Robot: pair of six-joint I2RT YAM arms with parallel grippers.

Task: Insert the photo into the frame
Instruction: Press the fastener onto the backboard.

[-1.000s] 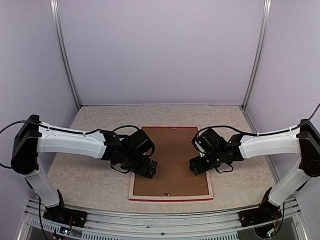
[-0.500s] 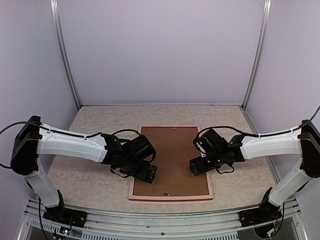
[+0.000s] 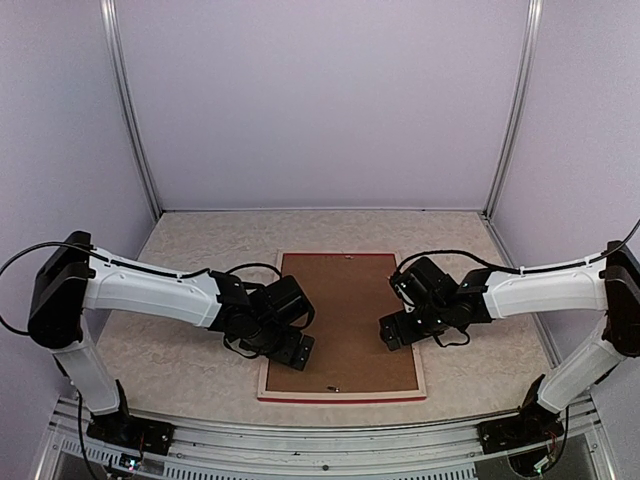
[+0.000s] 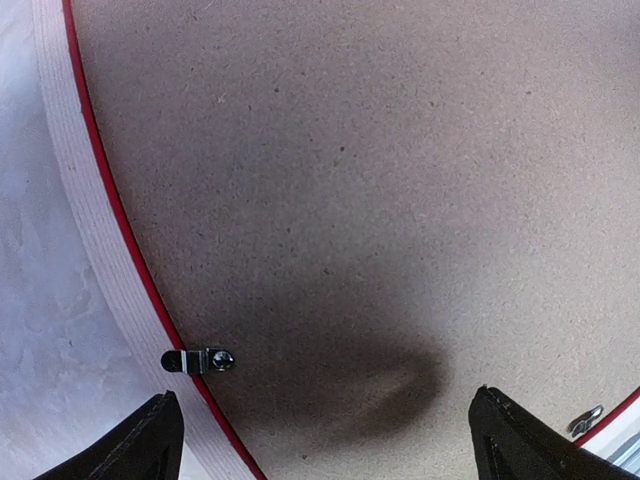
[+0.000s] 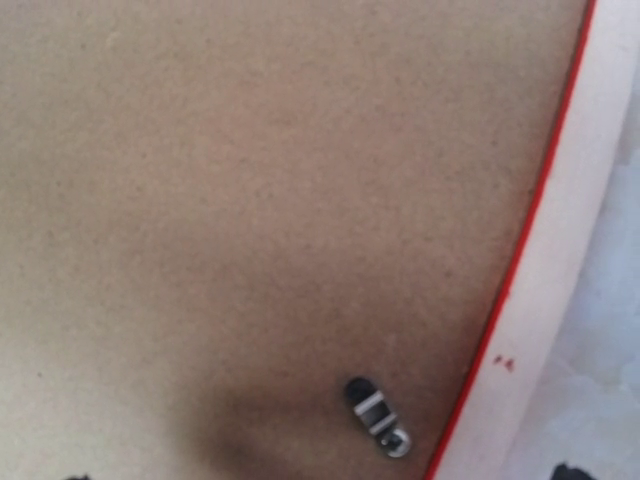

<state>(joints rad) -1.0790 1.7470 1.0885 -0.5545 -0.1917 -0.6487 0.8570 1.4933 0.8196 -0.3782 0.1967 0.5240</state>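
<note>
The frame (image 3: pixel 340 397) lies face down on the table, its pale wood back (image 4: pixel 95 240) up and a red line along its inner edge. A plain brown backing board (image 3: pixel 340 300) fills it. The photo is hidden. My left gripper (image 3: pixel 293 347) hovers low over the frame's left side, open, its black fingertips (image 4: pixel 150 445) wide apart over bare board (image 4: pixel 380 180). A small metal clip (image 4: pixel 200 360) lies across the red edge just ahead of it. My right gripper (image 3: pixel 392 333) hangs open over the board's right side, beside another clip (image 5: pixel 378 417) lying on the board (image 5: pixel 250 180).
The marbled tabletop (image 3: pixel 180 350) surrounds the frame, with grey walls and metal posts at the back and sides. A small metal hanger (image 3: pixel 334 388) sits near the board's near edge. The frame's right rail (image 5: pixel 560 260) runs past the right gripper.
My left gripper has slid a little toward the near edge along the frame's left side. The right gripper's jaws have spread wider and it has barely shifted.
</note>
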